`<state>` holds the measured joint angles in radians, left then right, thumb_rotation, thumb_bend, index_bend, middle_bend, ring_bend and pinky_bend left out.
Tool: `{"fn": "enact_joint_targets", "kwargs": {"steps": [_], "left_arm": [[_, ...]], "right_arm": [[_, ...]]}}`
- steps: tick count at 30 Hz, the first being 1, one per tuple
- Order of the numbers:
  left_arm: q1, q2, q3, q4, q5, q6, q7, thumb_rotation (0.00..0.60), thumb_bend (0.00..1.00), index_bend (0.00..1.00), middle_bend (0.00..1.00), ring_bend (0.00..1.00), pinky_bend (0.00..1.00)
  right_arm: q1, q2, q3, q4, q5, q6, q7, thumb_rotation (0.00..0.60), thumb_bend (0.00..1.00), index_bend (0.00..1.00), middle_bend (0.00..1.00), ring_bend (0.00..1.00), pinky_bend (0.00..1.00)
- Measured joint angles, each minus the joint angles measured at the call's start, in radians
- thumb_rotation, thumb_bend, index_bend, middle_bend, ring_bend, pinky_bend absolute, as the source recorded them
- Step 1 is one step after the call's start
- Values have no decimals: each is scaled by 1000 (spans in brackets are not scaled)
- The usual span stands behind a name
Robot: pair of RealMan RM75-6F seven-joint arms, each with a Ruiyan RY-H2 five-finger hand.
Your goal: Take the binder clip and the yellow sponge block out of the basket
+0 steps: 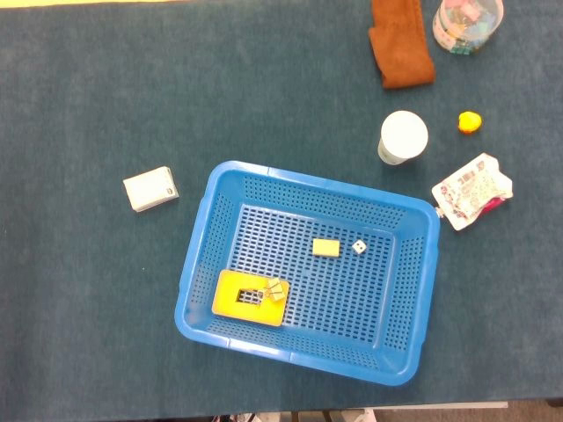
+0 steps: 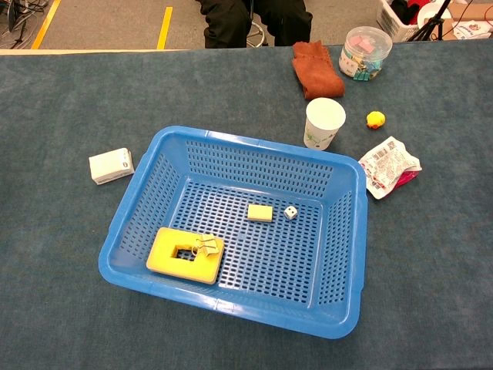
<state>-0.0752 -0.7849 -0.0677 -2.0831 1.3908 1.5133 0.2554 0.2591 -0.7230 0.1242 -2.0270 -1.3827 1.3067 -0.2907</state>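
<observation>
Neither hand appears in the head or chest view, so their state cannot be told. Both task items lie in the blue basket point(image 2: 123, 231): the binder clip point(image 2: 204, 246) rests on the yellow sponge block point(image 2: 166, 258) near the basket's front-left corner, probably needing removal first (a small yellow piece point(image 2: 259, 212) and a die point(image 2: 290, 212) sit mid-floor). Around it, on the dark teal table cloth point(image 2: 62, 100), are a white box point(image 2: 111, 166), paper cup point(image 2: 324, 122), brown cloth point(image 2: 316, 69), clip jar point(image 2: 365, 52), snack packet point(image 2: 389, 166) and rubber duck point(image 2: 375, 119); a seated person's legs point(image 2: 250, 19) show beyond the far edge.
</observation>
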Motion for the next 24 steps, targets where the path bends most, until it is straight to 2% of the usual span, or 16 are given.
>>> {"fn": "enact_joint_targets", "kwargs": {"steps": [16, 24], "left_arm": [[-1, 0, 0, 6, -1, -2, -2, 600, 174, 282, 221, 130, 115], [-15, 1, -12, 12, -17, -17, -8, 600, 174, 282, 221, 130, 115]], "right_arm": [[7, 14, -8, -12, -54, -18, 32, 600, 254, 450, 364, 273, 438], [48, 23, -11, -28, -131, -80, 84, 600, 254, 450, 377, 273, 437]]}}
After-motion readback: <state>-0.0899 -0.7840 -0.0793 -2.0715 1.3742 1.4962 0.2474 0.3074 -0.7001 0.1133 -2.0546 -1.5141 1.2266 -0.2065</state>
